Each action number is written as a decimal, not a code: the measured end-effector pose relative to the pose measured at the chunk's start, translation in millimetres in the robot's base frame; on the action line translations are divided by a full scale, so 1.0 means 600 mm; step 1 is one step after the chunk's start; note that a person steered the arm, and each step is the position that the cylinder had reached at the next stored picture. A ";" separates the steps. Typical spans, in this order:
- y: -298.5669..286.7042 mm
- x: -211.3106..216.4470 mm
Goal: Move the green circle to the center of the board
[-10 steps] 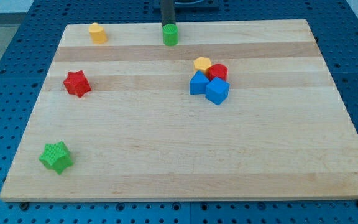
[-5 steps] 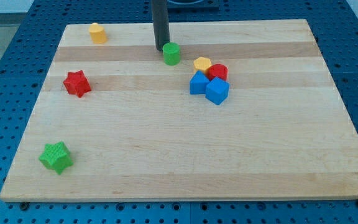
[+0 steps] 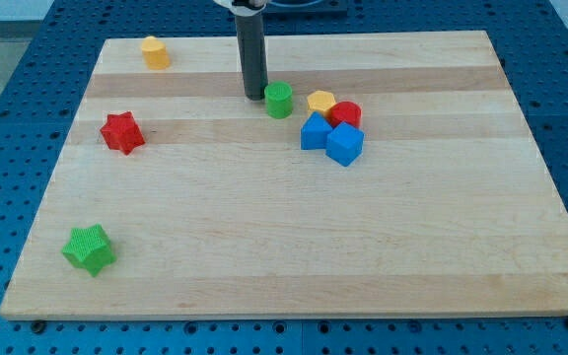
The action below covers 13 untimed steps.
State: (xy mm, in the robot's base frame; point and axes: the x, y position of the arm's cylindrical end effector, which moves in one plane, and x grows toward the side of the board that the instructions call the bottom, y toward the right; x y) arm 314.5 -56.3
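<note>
Eight blocks sit on the wooden board (image 3: 294,247) on your counter, and only one matters to you: the green circle (image 3: 279,100), which stands in the upper middle of the frame, well above the board's center. Your end effector is a plain rod with no jaws to open or close, so it grips nothing; my tip (image 3: 254,96) rests on the board just to the upper left of the green circle, close enough that you cannot tell whether they touch. That bearing is what the coming move turns on: the circle lies to the lower right of the tip, so a push along that line would likely carry it down the frame but also drift it rightward. Just to its right waits a tight cluster, the yellow block (image 3: 320,101), the red block (image 3: 345,114) and two blue blocks (image 3: 314,132) (image 3: 344,144), and a rightward drift risks knocking into them. You would probably do better to bring the tip around above the circle and push straight down the frame. Away at the left, the other yellow block (image 3: 153,51), the red star (image 3: 121,132) and the green star (image 3: 89,248) are no concern.
</note>
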 end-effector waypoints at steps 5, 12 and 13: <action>0.017 -0.009; 0.013 0.016; 0.013 0.022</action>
State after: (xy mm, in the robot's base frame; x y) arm 327.4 -48.6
